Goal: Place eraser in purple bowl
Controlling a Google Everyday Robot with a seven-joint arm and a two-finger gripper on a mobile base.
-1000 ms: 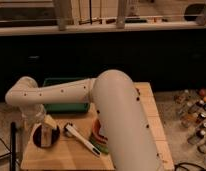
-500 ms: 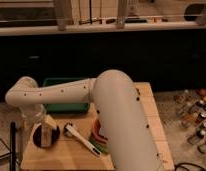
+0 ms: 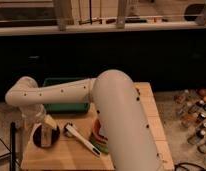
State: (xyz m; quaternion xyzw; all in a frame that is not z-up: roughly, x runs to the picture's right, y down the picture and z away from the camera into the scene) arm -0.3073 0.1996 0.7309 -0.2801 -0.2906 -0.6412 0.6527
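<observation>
The purple bowl [image 3: 52, 142] sits on the wooden table [image 3: 61, 159] at its front left. A pale block with a dark band, the eraser [image 3: 44, 133], shows inside or just over the bowl; I cannot tell whether it rests there or is held. My gripper [image 3: 38, 123] hangs from the white arm's bent wrist [image 3: 23, 95] right above the bowl's far rim; whether it touches the eraser or is clear of it I cannot tell. The arm's thick upper part [image 3: 121, 120] covers the table's middle.
A long white utensil [image 3: 82, 140] lies just right of the bowl. A green rectangular tray [image 3: 66, 106] stands at the back. A stack of orange and green bowls [image 3: 97, 139] is partly hidden behind the arm. Bottles [image 3: 196, 112] stand off the table to the right.
</observation>
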